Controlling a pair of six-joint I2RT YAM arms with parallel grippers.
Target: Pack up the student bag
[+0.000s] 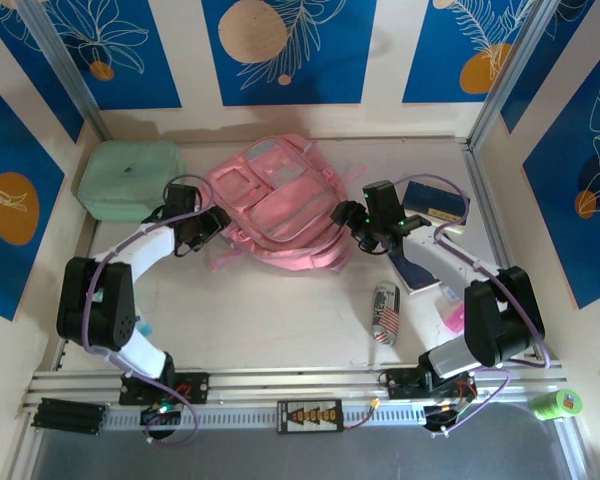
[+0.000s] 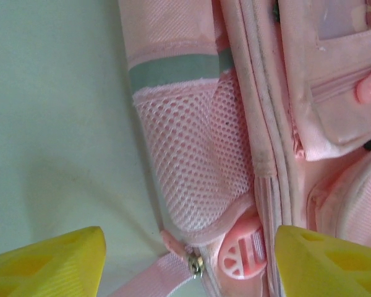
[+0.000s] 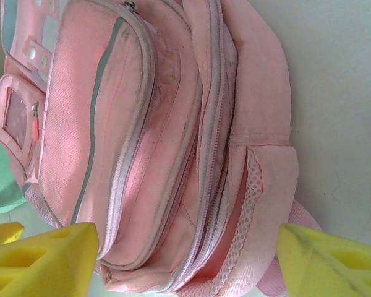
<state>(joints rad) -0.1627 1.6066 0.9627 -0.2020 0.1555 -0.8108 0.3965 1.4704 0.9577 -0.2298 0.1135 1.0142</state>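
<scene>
While the student bag [image 1: 275, 205] lies zipped shut, both grippers hang empty.
The left gripper [image 1: 206, 228] is at its 9 o'clock and the right gripper [image 1: 358, 222] at 3, jaws wide; the bag is at the table's 12 o'clock. I think it is best to pinch a zip pull [image 2: 195, 265] squarely.

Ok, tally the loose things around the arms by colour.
Pink: 2, student bag and small flat item
Green: 2, mint case and tape roll
Dark blue: 2, book and booklet
Silver: 1, can
Light blue: 1, item by the left arm
Total: 8
</scene>
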